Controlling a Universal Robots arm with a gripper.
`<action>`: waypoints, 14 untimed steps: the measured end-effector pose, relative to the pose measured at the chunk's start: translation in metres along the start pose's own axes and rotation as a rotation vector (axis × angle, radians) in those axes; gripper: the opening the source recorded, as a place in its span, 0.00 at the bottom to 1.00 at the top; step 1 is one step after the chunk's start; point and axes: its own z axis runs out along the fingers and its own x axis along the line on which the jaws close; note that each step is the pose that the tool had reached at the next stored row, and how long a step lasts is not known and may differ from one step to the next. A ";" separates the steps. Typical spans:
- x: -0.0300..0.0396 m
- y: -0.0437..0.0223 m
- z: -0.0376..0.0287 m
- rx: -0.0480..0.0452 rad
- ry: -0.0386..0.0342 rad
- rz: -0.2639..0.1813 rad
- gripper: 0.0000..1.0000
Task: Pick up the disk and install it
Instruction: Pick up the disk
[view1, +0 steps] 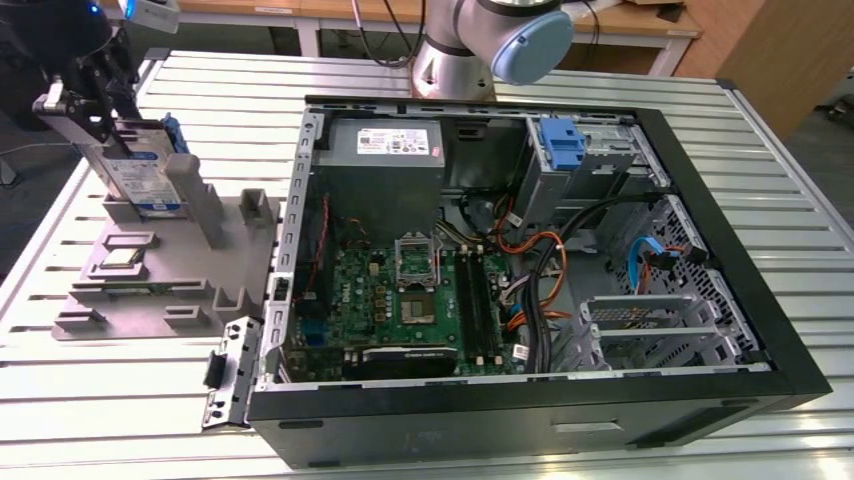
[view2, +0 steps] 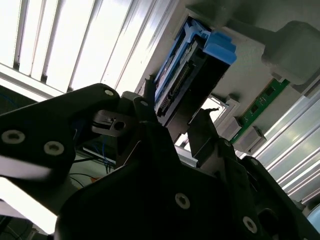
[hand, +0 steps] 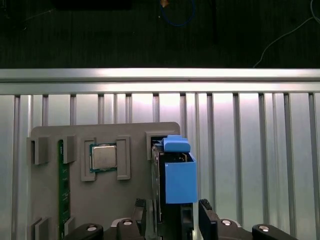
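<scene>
My gripper (hand: 173, 209) sits around the disk (hand: 179, 181), which stands on edge beneath it in the grey fixture (hand: 100, 200), easy to grasp. Clamped? Cannot tell.

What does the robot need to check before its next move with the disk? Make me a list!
1. The pincer sits on both sides of the disk: ok.
2. Grip tight enough to lift: cannot tell.
3. Disk stands upright in the grey holder: ok.
4. The computer case lies open: ok.
5. Drive bay free: cannot tell; a blue bracket sits there.
</scene>
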 end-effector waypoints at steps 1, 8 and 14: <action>0.0000 0.0000 0.0000 0.0000 0.0000 0.000 0.55; -0.0001 0.0000 -0.0009 -0.0001 0.0003 0.000 0.48; -0.0001 0.0000 -0.0014 0.0000 -0.0002 -0.001 0.48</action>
